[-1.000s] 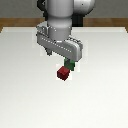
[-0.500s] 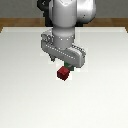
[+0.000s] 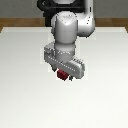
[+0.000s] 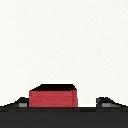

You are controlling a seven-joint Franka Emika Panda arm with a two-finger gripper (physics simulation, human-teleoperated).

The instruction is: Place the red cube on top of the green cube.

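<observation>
Gripper: your gripper [image 3: 63, 76] hangs under the arm's wrist with the red cube [image 3: 62, 75] tucked between its fingers. Doesn't look clamped on it to me, jaws still wider than the cube.

Red cube: in the wrist view the red cube [image 4: 53, 96] sits right at the gripper end, one dark fingertip [image 4: 108, 101] showing off to one side of it and another on the other side. I can't tell for sure whether it's clear of the table [image 3: 20, 80] or resting on it.

Green cube: heads up, you can't see it in either view. It could be hidden behind the arm or out of frame, no way to say.

Key relation: the whole carry turns on which way the green cube lies from the red one, and these views don't give you that.

Next step, my guess: close on the red cube, then carry it over once the green one shows.
</observation>
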